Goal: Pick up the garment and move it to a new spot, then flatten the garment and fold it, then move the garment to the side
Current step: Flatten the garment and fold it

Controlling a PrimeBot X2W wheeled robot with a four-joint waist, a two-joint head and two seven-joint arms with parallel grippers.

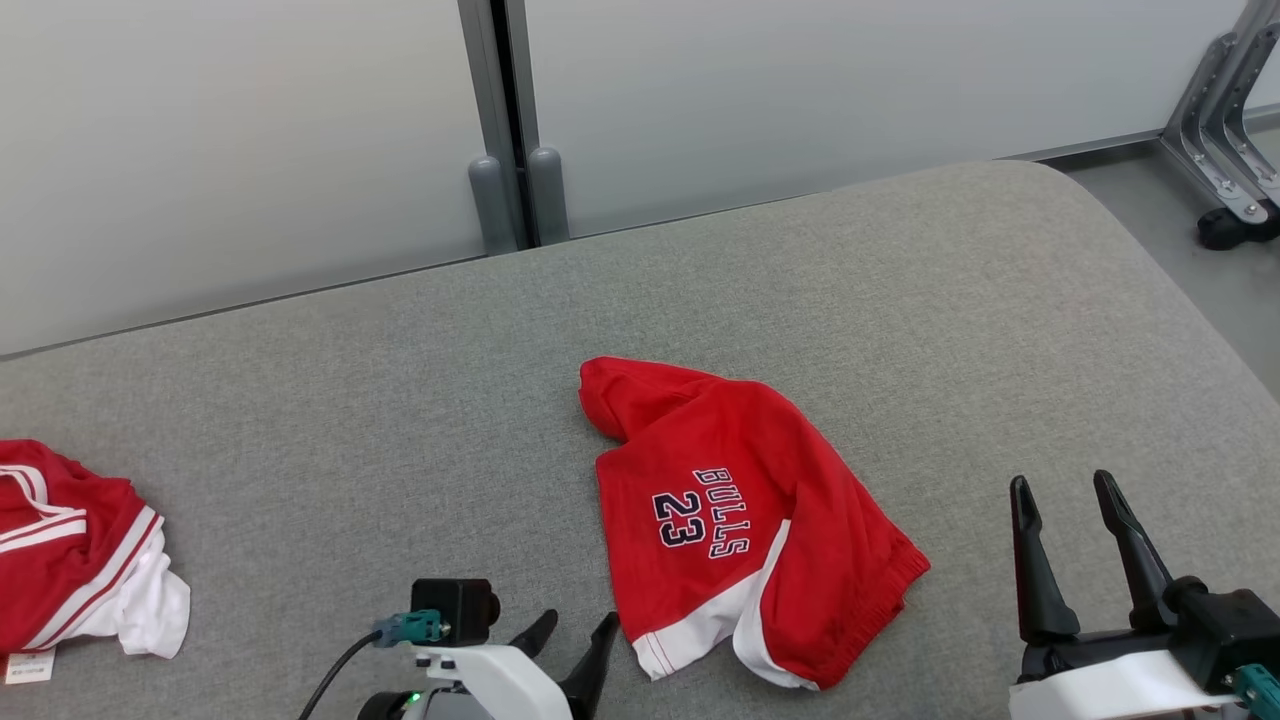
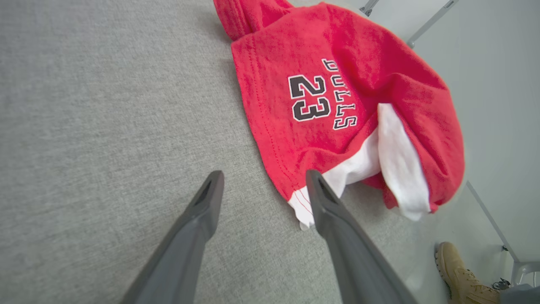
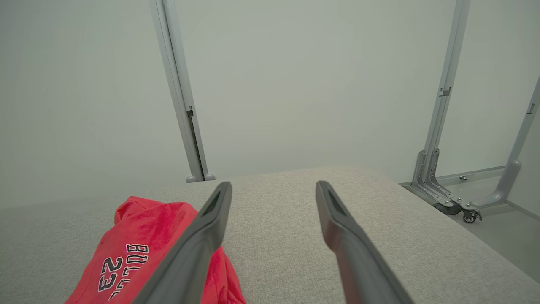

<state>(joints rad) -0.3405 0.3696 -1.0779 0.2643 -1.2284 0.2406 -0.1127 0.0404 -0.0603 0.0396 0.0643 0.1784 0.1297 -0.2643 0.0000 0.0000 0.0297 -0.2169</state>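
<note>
The garment (image 1: 740,510) is a pair of red shorts with white trim and "BULLS 23" lettering, lying crumpled in the middle of the grey padded table (image 1: 400,400). My left gripper (image 1: 575,635) stands open just left of the garment's near white hem, nothing between its fingers. In the left wrist view the garment (image 2: 337,93) lies ahead and to the right, with my left gripper (image 2: 263,181) open beside its hem corner. To the garment's right my right gripper (image 1: 1065,500) hovers open and empty. The right wrist view shows the garment (image 3: 139,249) at lower left of my open right gripper (image 3: 274,190).
Another red and white garment (image 1: 70,560) lies bunched at the table's left edge. A pale partition wall with a grey post (image 1: 500,120) runs behind the table. A metal stand base (image 1: 1235,150) sits on the floor at the far right. A person's tan boot (image 2: 457,270) stands on the floor.
</note>
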